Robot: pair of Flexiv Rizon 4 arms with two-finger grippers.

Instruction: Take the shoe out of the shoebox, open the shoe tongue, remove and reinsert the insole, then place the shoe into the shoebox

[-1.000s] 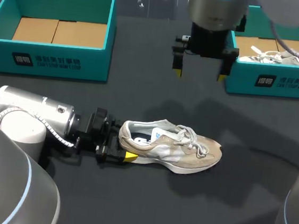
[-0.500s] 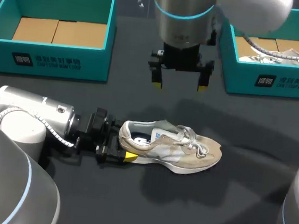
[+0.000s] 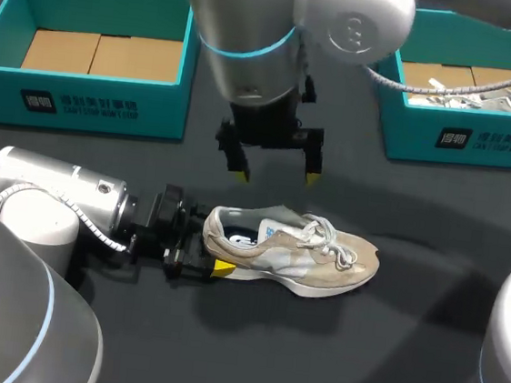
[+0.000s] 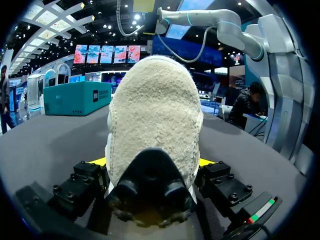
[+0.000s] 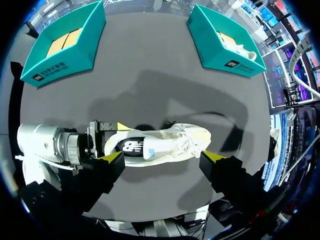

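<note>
Right hand (image 3: 274, 175) left the shoebox (image 3: 462, 140) edge, now above shoe (image 3: 294, 255).

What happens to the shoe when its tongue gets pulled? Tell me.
The shoe probably won't slide: the left gripper clamps its heel from both sides. Its upper looks like soft fabric, so tongue and laces likely flex easily.

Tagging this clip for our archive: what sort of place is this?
Probably a robot demo of shoe packing at a trade show: dark table, teal left shoebox and right shoebox, left gripper clamping a beige sneaker by its heel, right gripper open above it.
</note>
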